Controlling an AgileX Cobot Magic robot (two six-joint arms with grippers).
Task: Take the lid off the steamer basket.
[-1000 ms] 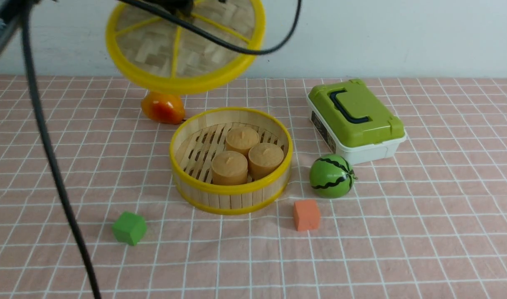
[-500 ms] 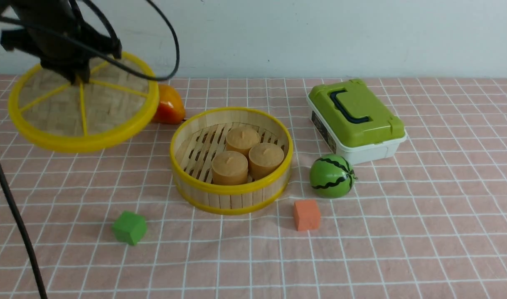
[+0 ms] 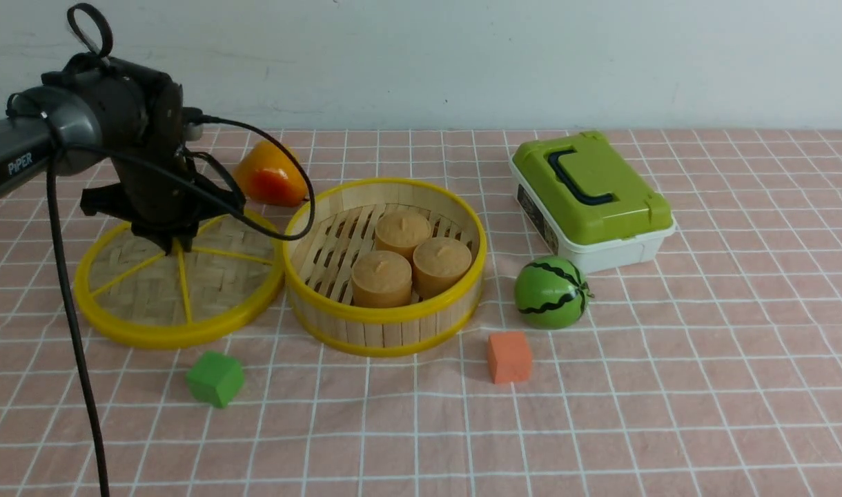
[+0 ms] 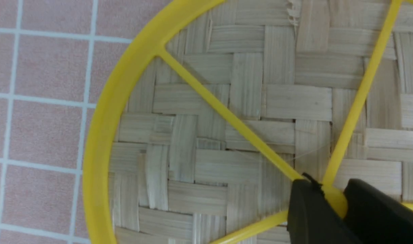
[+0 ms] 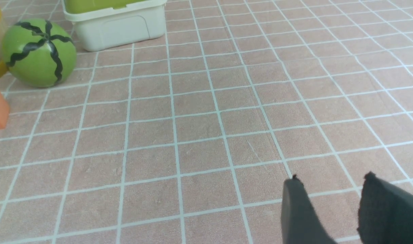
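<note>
Yellow-rimmed woven bamboo lid [image 3: 214, 276] is held low by its knob [image 4: 334, 202] in the clamped left gripper [image 3: 167, 243], just beside the slatted bamboo steamer basket [image 3: 383, 324].
It is judged light and stiff, and best gripped at the knob.

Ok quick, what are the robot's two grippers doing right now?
Left gripper: shut on the lid.
Right gripper: open, holding nothing.

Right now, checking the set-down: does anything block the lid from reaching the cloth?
Nothing visible does. The left claw grips the lid by its knob, low over cloth beside the steamer basket; the green cube lies apart.
</note>
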